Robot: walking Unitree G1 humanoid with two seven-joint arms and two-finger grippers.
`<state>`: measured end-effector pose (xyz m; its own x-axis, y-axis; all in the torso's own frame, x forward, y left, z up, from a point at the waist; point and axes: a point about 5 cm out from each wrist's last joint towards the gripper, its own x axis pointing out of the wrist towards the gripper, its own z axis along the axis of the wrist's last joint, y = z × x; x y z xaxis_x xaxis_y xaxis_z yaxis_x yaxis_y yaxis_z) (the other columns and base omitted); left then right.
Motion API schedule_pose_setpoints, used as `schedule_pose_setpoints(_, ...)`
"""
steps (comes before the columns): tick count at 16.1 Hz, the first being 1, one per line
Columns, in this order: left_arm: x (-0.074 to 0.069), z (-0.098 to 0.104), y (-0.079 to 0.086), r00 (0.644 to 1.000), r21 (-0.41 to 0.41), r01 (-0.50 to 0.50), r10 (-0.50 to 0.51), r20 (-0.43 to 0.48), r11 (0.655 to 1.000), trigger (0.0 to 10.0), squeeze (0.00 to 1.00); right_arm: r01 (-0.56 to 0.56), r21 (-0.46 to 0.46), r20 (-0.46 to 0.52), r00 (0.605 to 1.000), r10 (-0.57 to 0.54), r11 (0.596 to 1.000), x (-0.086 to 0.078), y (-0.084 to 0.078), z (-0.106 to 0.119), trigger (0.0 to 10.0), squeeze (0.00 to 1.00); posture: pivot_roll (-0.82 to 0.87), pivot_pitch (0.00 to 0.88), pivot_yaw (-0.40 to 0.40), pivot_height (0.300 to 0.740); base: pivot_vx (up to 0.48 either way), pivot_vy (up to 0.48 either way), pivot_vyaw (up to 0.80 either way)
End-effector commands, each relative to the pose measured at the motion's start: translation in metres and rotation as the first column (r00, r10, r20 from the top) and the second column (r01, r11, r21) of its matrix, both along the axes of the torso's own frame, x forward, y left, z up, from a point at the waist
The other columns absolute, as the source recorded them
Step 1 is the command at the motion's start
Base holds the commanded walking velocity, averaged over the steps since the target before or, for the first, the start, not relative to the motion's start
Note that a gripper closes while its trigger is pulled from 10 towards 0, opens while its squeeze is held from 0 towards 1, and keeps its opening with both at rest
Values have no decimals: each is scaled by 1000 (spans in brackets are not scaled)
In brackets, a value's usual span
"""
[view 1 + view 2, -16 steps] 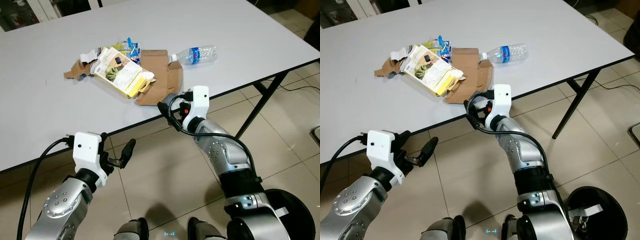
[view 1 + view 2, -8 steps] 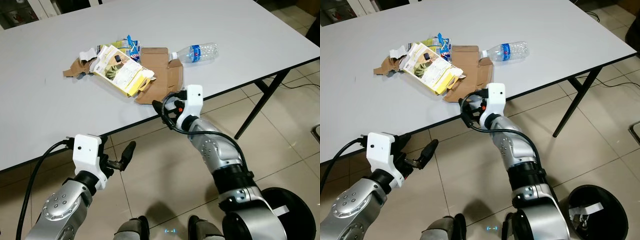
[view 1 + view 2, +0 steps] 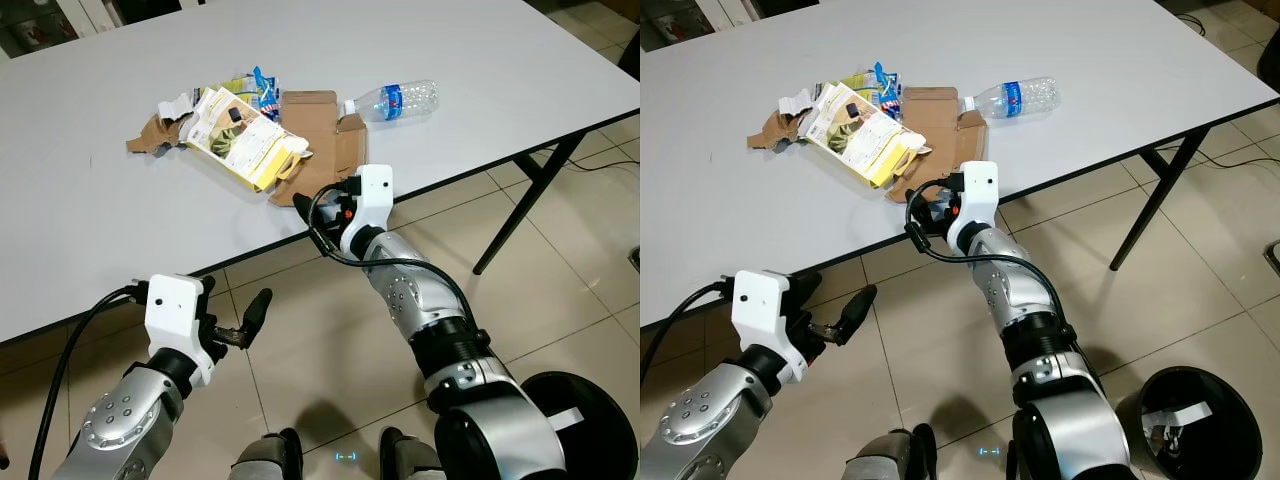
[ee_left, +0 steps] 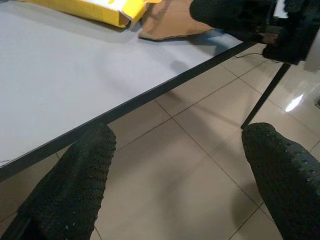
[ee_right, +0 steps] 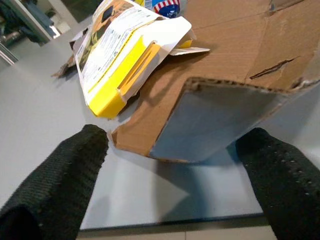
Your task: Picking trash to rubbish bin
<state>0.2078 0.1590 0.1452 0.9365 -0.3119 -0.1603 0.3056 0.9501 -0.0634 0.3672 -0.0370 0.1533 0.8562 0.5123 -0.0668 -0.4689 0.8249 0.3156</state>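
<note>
Right gripper (image 5: pixel 170 165), fingers spread, has moved in to the cardboard (image 3: pixel 318 150) at frame centre, ready to grab; left gripper (image 4: pixel 175 165) open, idle.

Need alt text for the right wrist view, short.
The right gripper, jaws open, faces the raised edge of a flattened brown cardboard box lying on the white table. A yellow and white printed carton lies partly on the cardboard.
</note>
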Motion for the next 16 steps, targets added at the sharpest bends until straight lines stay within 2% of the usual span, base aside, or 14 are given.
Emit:
schedule_pose_setpoints(1,-4,2,-1,1000,2,0,0,-6,1000,10000,0,-39,27,-24,999,40,999,-4,14,-4,0,0,117,258,110,740,0,0,0)
schedule_pose_setpoints(16,-7,1,-2,1000,7,6,-6,-18,1000,10000,0,-43,42,-16,999,44,998,-5,18,-14,0,0,124,261,120,740,0,0,0)
